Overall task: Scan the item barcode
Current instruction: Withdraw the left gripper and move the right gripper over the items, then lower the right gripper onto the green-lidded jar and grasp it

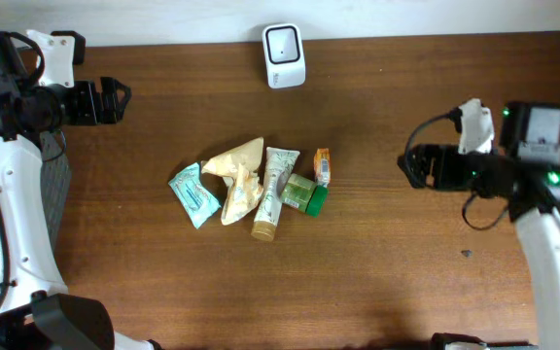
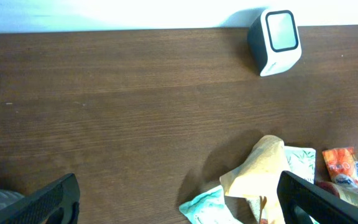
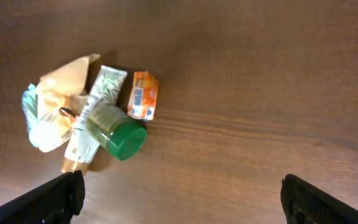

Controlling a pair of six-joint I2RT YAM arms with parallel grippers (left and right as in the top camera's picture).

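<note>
L claw (image 1: 120, 98) & R claw (image 1: 406, 167) both wide open.

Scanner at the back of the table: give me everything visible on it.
The scanner is a small boxy unit with rounded corners and a white, plastic-looking shell. Its face holds a greyish rounded-square window in a dark frame, visible from above; the left wrist view also shows a dark grey side. It sits on the wood table at the far edge. Only the table touches it; the pile of items lies well apart from it.
</note>
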